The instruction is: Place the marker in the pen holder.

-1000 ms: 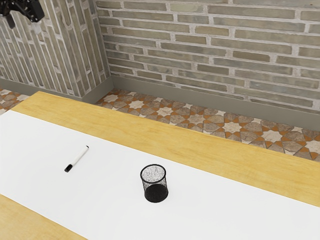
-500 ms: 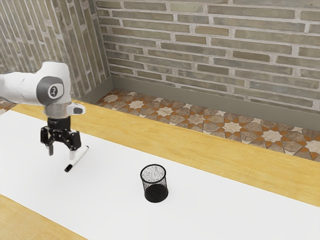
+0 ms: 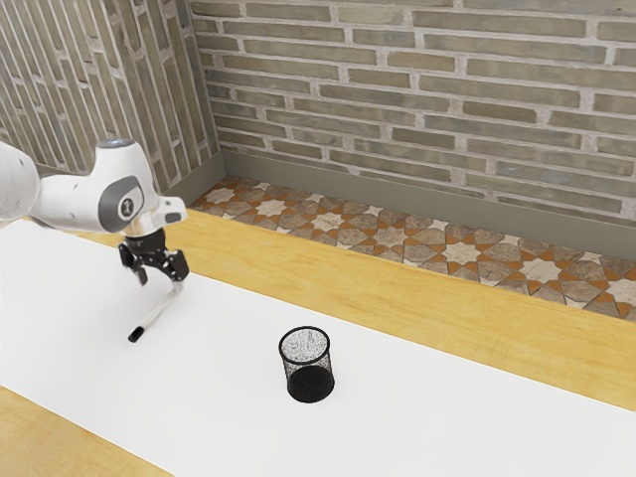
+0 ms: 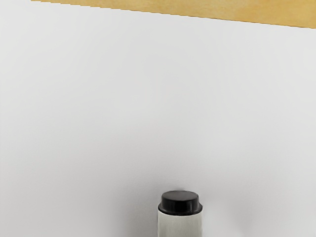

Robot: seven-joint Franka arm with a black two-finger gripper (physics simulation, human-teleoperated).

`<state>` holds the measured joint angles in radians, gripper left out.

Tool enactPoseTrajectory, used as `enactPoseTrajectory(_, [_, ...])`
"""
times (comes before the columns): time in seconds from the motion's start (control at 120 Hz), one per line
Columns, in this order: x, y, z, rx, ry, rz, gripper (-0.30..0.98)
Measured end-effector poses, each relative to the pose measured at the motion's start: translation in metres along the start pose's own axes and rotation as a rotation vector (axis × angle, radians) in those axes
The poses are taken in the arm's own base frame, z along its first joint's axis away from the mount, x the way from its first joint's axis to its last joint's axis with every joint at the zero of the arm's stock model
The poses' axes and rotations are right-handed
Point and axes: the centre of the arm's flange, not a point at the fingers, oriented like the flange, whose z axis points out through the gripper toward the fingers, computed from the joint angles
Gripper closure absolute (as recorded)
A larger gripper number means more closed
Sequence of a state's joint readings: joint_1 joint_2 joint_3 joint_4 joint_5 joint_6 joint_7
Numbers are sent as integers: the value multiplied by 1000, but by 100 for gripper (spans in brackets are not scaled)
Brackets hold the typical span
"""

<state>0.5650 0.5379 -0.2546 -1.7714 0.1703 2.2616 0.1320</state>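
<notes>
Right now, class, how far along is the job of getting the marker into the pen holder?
Only the approach looks nearly done: the open gripper hovers near one end of the marker. Nothing is in hand; the marker lies on the white mat. Grasping, lifting and placing it in the empty, upright pen holder remain.

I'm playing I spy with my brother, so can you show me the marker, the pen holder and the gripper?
Marker [image 4: 180, 203]: wrist view, on its black end.
Pen holder [image 3: 308, 368]: exterior view, on its mesh side.
Gripper [image 3: 160, 284]: exterior view, midway between its fingertips.
</notes>
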Motion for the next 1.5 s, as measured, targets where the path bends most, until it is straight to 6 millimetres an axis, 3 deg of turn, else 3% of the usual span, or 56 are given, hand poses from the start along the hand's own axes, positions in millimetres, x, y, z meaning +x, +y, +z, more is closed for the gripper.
enactPoseTrajectory(0.158, [9,5,8,-4,-7,58,0])
enactPoseTrajectory(0.567, [-2,8,18,-21,-67,131,0])
enactPoseTrajectory(0.967, [2,13,20,-54,-89,165,0])
enactPoseTrajectory(1.033, [1,12,21,-60,-95,166,7])
enactPoseTrajectory(1.217, [0,11,22,-76,-103,165,45])
enactPoseTrajectory(1.5, [-2,8,21,-77,-108,177,38])
